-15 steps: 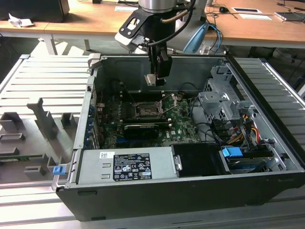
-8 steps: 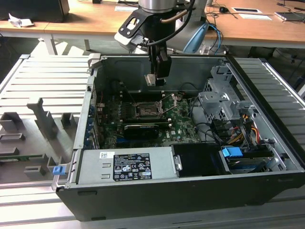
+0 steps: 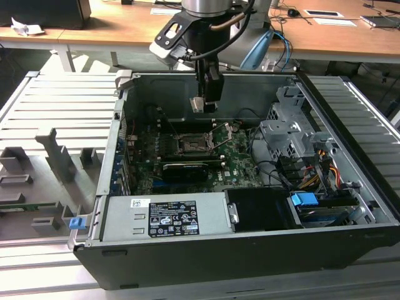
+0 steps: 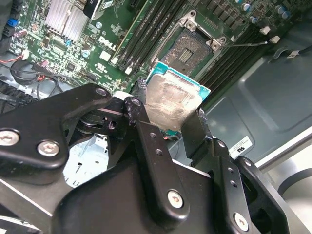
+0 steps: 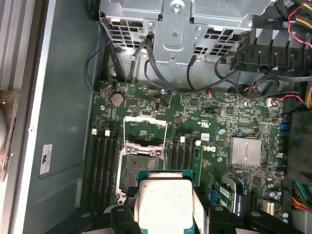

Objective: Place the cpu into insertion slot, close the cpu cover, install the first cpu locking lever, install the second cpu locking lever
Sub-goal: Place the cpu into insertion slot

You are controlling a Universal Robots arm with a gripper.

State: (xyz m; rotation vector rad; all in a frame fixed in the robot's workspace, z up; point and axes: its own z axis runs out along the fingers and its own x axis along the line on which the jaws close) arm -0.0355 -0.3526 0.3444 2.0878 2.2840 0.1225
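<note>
Grips the cpu [image 4: 173,105] by two opposite edges, with the gripper [image 4: 168,115] clamped tight on it and the dull metal face left bare, likely so the chip can be set down flat with no finger beneath it. Hangs above the motherboard [image 3: 240,164] inside the opened computer case [image 3: 250,250], clear of the board in the exterior view. Has the chip right between the fingertips, at their very ends. Shows the insertion slot [image 5: 139,168] lower down in both wrist views, apart from the chip and not yet filled. Shows the cpu cover [image 5: 145,119] swung up and open beside the slot, presumably to leave the socket free for the chip
</note>
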